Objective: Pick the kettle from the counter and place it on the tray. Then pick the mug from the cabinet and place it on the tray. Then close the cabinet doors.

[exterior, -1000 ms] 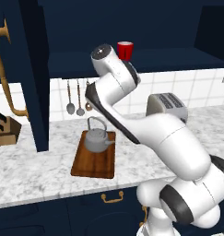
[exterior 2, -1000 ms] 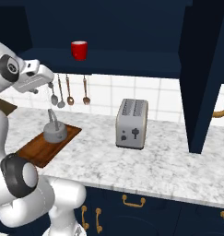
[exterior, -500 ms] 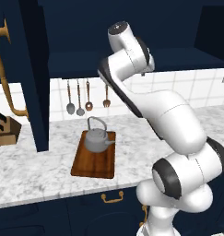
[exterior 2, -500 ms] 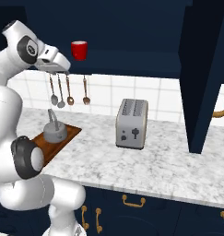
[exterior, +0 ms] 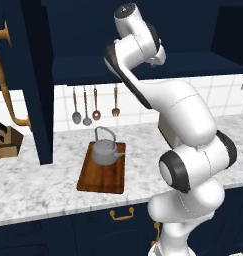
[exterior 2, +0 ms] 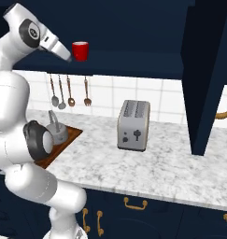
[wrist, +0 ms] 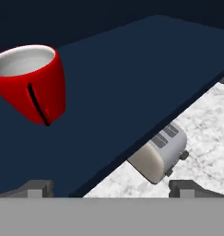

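1 mug (wrist: 32, 83), 1 kettle (exterior: 106, 151), 1 tray (exterior: 102, 178)

Over the last sec the arm rose from above the tray (exterior: 100, 177) to cabinet (exterior 2: 133, 63) shelf height — wrist was low near the kettle (exterior: 107, 151), then climbed and swung toward the mug (exterior 2: 80, 50). Gripper (exterior 2: 68, 57) ended just beside the mug, apart from it — fingertips (wrist: 37, 188) spread wide in hand view.
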